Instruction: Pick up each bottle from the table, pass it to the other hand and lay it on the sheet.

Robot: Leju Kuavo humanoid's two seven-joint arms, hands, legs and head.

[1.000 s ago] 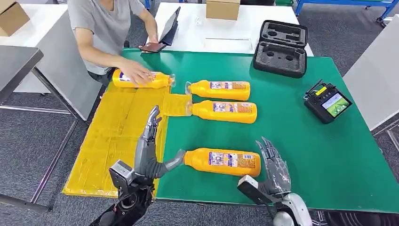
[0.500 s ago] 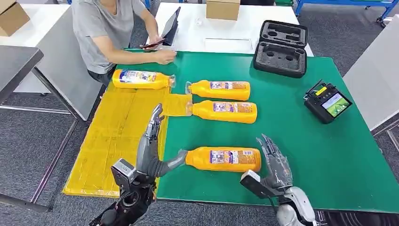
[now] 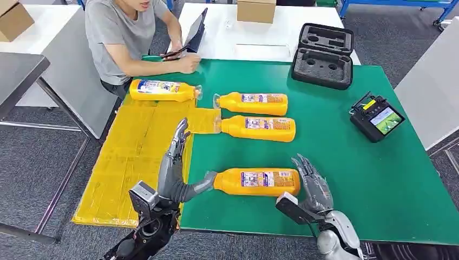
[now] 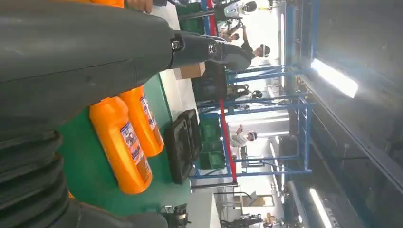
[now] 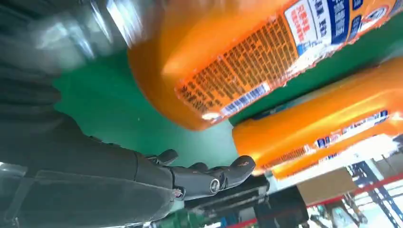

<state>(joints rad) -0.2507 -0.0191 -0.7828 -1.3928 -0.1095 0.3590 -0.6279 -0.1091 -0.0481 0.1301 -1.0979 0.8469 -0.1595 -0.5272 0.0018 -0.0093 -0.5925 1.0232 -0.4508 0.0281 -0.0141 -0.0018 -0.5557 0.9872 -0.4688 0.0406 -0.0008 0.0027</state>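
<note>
Several orange bottles lie on their sides. The nearest bottle [image 3: 257, 181] [image 5: 228, 57] rests on the green table [image 3: 346, 173], cap pointing at the yellow sheet [image 3: 135, 157]. My left hand [image 3: 174, 168] [image 4: 95, 57] stands open over the sheet's edge, its thumb reaching to that bottle's cap. My right hand [image 3: 309, 188] [image 5: 142, 175] is open beside the bottle's base, fingers spread and very close to it. Two more bottles [image 3: 254, 103] [image 3: 258, 128] [image 4: 121, 142] lie mid-table. Another bottle [image 3: 162, 90] lies on the far end of the sheet.
A person [image 3: 127, 32] sits at the far left corner with hands at a tablet [image 3: 194, 31]. A black foam case [image 3: 323, 54] stands at the back. A remote controller [image 3: 376, 116] lies on the right. A cardboard box [image 3: 256, 10] sits on the white table behind.
The person's hand let go of the bottle on the sheet and drew back to the tablet. My right hand moved in toward the near bottle's base. My left hand barely shifted.
</note>
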